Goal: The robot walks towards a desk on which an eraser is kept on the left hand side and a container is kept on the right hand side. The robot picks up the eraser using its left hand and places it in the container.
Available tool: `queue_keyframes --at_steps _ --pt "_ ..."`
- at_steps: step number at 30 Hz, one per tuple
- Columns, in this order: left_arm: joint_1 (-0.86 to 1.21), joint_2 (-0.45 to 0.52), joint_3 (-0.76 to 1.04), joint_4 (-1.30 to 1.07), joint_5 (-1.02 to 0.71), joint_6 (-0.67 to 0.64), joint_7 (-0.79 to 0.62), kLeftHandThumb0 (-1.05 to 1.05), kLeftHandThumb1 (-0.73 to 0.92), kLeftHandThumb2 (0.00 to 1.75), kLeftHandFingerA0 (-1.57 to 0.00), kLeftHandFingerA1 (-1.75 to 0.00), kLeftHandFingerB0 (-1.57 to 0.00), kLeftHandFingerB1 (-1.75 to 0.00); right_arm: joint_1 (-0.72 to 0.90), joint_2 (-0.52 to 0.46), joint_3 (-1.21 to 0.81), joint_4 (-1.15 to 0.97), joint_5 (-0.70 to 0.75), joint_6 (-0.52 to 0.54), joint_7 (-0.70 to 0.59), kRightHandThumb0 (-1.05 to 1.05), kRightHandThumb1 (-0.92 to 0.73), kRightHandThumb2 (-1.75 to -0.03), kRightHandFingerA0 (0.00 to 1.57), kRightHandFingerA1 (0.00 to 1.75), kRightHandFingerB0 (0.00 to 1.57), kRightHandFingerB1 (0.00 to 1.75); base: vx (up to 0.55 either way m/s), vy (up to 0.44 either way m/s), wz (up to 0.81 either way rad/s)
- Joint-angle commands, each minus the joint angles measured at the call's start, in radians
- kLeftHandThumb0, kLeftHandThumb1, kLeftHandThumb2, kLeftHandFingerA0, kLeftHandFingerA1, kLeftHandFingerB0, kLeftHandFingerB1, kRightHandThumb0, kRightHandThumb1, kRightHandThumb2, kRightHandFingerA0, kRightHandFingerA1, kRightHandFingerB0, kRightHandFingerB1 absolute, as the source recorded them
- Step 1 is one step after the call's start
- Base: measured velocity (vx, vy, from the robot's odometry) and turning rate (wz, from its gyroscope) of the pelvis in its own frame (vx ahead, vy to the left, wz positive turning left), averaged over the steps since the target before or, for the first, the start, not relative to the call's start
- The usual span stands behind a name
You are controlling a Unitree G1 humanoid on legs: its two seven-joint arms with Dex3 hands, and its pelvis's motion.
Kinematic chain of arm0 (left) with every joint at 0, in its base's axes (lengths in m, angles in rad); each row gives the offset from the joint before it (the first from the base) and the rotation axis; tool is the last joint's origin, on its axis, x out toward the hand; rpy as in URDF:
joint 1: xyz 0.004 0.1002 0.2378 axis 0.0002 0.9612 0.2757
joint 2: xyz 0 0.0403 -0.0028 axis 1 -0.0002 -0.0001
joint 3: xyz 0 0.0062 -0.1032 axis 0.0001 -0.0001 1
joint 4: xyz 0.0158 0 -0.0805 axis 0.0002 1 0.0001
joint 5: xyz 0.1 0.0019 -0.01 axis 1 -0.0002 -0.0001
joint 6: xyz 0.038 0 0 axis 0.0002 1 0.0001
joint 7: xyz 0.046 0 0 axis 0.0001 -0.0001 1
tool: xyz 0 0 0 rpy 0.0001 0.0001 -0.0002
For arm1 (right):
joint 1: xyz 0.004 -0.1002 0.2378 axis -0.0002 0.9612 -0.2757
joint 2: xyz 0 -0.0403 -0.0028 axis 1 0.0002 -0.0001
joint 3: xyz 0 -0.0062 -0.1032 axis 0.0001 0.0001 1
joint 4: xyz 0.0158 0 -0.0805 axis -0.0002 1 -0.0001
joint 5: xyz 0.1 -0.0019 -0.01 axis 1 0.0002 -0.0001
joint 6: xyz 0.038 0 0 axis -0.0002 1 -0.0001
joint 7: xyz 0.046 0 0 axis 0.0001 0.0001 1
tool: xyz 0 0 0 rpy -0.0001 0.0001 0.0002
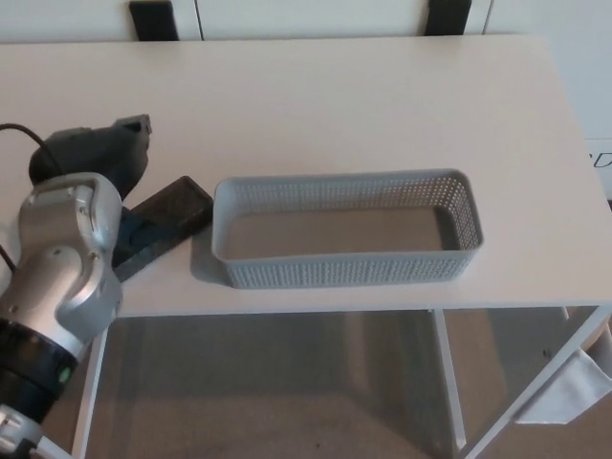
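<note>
The dark rectangular eraser (pixel 170 217) lies slanted on the white desk (pixel 316 105), just left of the container, and its near-left end is hidden behind my silver left forearm (pixel 62 268). My left hand (pixel 94 158) shows as a dark shape beyond the wrist, up and left of the eraser; its grip is hidden. The container (pixel 344 271) is a long grey perforated basket near the desk's front edge, with nothing in it. My right hand does not show.
A black cable (pixel 13 128) loops off my left wrist at the far left. The desk's front edge runs just below the basket, with white legs (pixel 448 382) and floor beneath. Two black feet (pixel 153 19) stand behind the desk's far edge.
</note>
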Motion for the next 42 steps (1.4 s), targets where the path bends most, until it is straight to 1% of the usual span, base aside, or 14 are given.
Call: queue_keyframes --at_steps 1,25,27,28,29,30,32,35,36,37,38,39,40,42 --pt "-0.004 -0.020 -0.016 0.022 -0.005 0.016 -0.010 -0.76 0.45 0.84 0.00 -0.15 -0.01 -0.09 -0.004 -0.019 -0.002 -0.009 0.000 0.008 0.010 -0.44 -0.52 -0.55 0.84 0.54 0.73 0.50 0.00 0.000 0.00" --pt "-0.085 -0.052 -0.065 0.370 -0.025 -0.096 0.068 -0.79 0.47 0.85 -0.01 -0.19 0.00 -0.07 -0.013 -0.023 0.007 -0.012 -0.010 0.018 0.006 -0.44 -0.52 -0.55 0.84 0.53 0.74 0.50 0.00 0.000 0.00" --pt "-0.096 -0.060 -0.089 0.405 -0.010 -0.098 0.075 -0.77 0.48 0.85 -0.06 -0.35 -0.07 -0.12 -0.015 -0.025 0.006 0.000 -0.010 0.010 0.005 -0.44 -0.52 -0.56 0.84 0.53 0.74 0.49 0.00 0.000 0.00" --pt "-0.101 -0.062 -0.097 0.420 -0.009 -0.109 0.093 -0.68 0.61 0.59 -0.23 -0.38 -0.04 -0.21 -0.014 -0.025 0.007 -0.011 -0.011 0.014 0.005 -0.45 -0.52 -0.56 0.85 0.54 0.74 0.50 0.00 0.000 0.00" --pt "-0.097 -0.063 -0.094 0.425 -0.016 -0.123 0.109 -0.62 0.52 0.81 -0.45 -0.55 -0.06 -0.32 -0.017 -0.024 0.005 -0.002 -0.006 0.009 0.009 -0.45 -0.51 -0.55 0.84 0.53 0.75 0.50 0.00 0.000 0.00" --pt "-0.091 -0.059 -0.079 0.423 -0.043 -0.170 0.121 -0.36 0.66 0.60 -0.70 -1.04 -0.23 -0.29 -0.021 -0.023 0.005 0.004 -0.003 0.007 0.011 -0.45 -0.51 -0.55 0.84 0.53 0.75 0.50 0.00 0.000 0.00" --pt "-0.095 -0.043 -0.066 0.420 -0.083 -0.235 0.070 -0.23 0.67 0.61 -1.06 -0.81 -0.74 -0.48 -0.026 -0.024 0.007 0.016 -0.006 0.001 0.010 -0.44 -0.51 -0.55 0.84 0.53 0.75 0.50 0.00 0.000 0.00" --pt "-0.090 -0.032 -0.082 0.427 -0.074 -0.297 0.101 -0.19 0.61 0.59 -0.94 -1.16 -0.85 -0.53 -0.029 -0.028 0.010 0.022 -0.010 -0.003 0.009 -0.45 -0.52 -0.56 0.82 0.52 0.73 0.49 0.00 0.000 0.00" --pt "-0.085 -0.027 -0.082 0.426 -0.075 -0.325 0.118 -0.17 0.60 0.59 -0.91 -1.32 -0.83 -0.75 -0.029 -0.029 0.010 0.017 -0.011 -0.001 0.010 -0.45 -0.52 -0.56 0.81 0.52 0.73 0.49 0.00 0.000 0.00" --pt "-0.074 -0.024 -0.080 0.418 -0.077 -0.352 0.145 -0.14 0.67 0.51 -0.62 -1.68 -0.69 -1.04 -0.027 -0.030 0.010 0.004 -0.012 0.006 0.010 -0.45 -0.52 -0.56 0.82 0.52 0.73 0.49 0.00 0.000 0.00" --pt "-0.058 -0.025 -0.078 0.405 -0.076 -0.365 0.178 -0.25 0.49 0.81 -0.99 -1.33 -0.71 -1.03 -0.024 -0.031 0.011 -0.007 -0.012 0.014 0.012 -0.44 -0.52 -0.56 0.83 0.53 0.72 0.49 0.00 0.000 0.00" --pt "-0.052 -0.024 -0.077 0.399 -0.074 -0.374 0.197 -0.27 0.50 0.81 -0.99 -1.33 -0.70 -1.05 -0.022 -0.031 0.010 -0.017 -0.006 0.023 0.019 -0.44 -0.52 -0.55 0.81 0.52 0.72 0.49 0.00 0.000 0.00" --pt "-0.048 -0.023 -0.073 0.397 -0.077 -0.387 0.213 -0.11 0.69 0.49 -0.64 -1.75 -0.70 -1.13 -0.029 -0.031 0.009 -0.008 0.002 0.020 0.030 -0.42 -0.53 -0.55 0.79 0.52 0.71 0.49 0.00 0.000 0.00" --pt "-0.043 -0.021 -0.070 0.392 -0.079 -0.408 0.240 -0.11 0.68 0.50 -0.67 -1.75 -0.66 -1.30 -0.036 -0.035 0.010 0.007 0.007 0.013 0.041 -0.41 -0.54 -0.56 0.79 0.51 0.70 0.49 0.00 0.000 0.00"
